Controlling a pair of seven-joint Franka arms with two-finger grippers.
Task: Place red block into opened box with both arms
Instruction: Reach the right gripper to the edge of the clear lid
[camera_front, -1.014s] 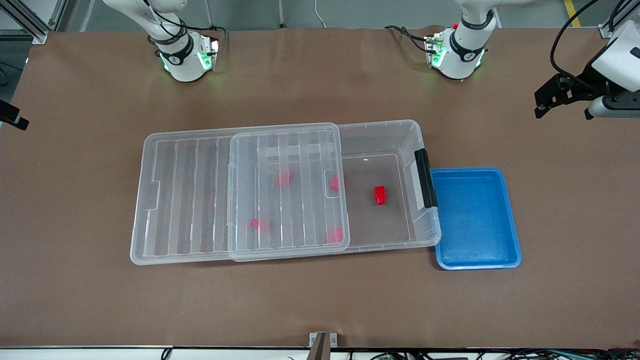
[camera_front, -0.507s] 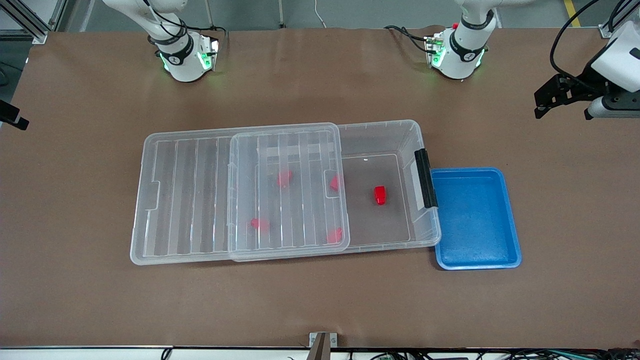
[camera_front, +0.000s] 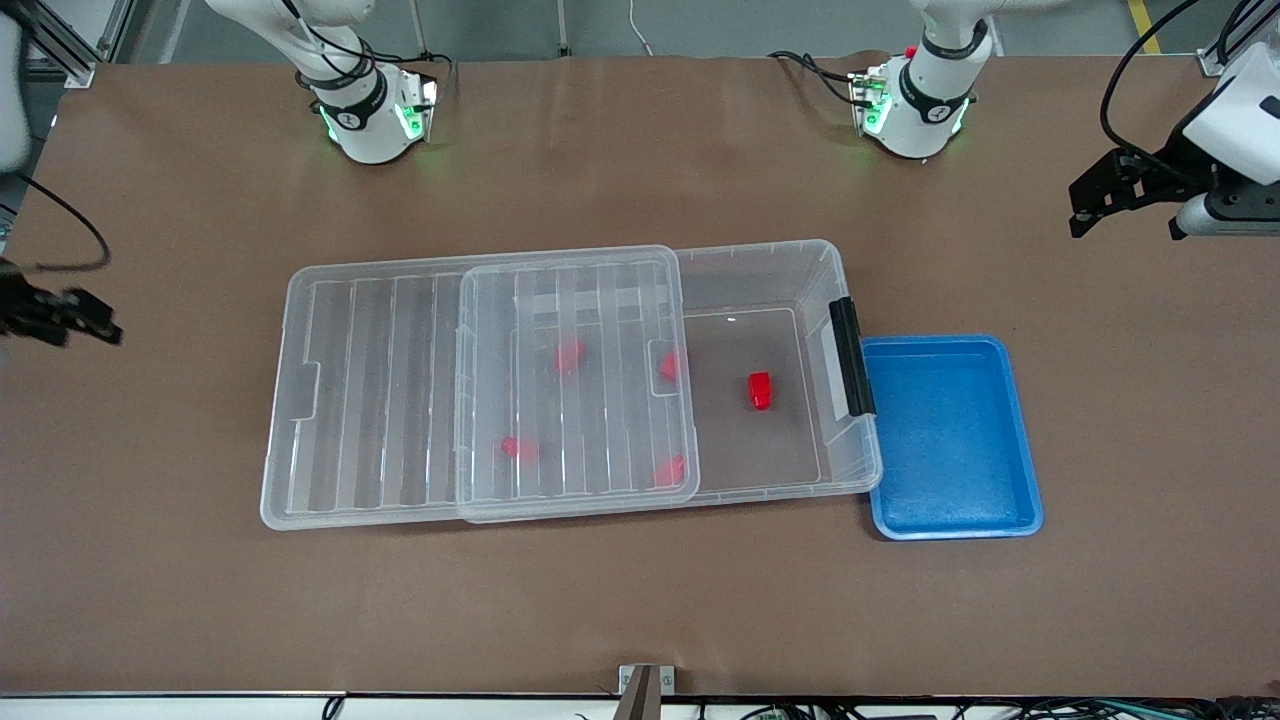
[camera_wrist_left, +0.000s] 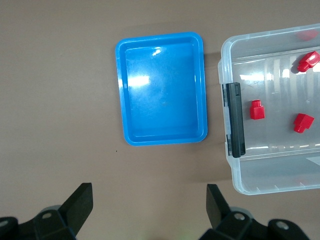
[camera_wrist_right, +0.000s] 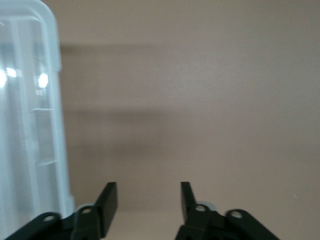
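Note:
The clear box (camera_front: 800, 252) lies mid-table with its ribbed lid (camera_front: 380, 390) slid toward the right arm's end, so the end by the black handle (camera_front: 851, 355) is uncovered. One red block (camera_front: 760, 390) lies on the uncovered floor, and several more show through the lid. In the left wrist view I see the box (camera_wrist_left: 260, 175) and red blocks (camera_wrist_left: 257, 109). My left gripper (camera_front: 1075, 210) (camera_wrist_left: 149, 200) hangs open and empty over bare table at the left arm's end. My right gripper (camera_front: 100, 318) (camera_wrist_right: 148, 192) is over bare table at the right arm's end, beside the lid's edge (camera_wrist_right: 50, 125), open with nothing between its fingers.
An empty blue tray (camera_front: 950, 435) (camera_wrist_left: 160, 87) sits against the handle end of the box, toward the left arm's end. Both arm bases (camera_front: 365, 120) (camera_front: 915, 110) stand along the table edge farthest from the front camera.
The right gripper has swung further into the front view over the right arm's end of the table. The left arm, box, lid and blocks have not moved.

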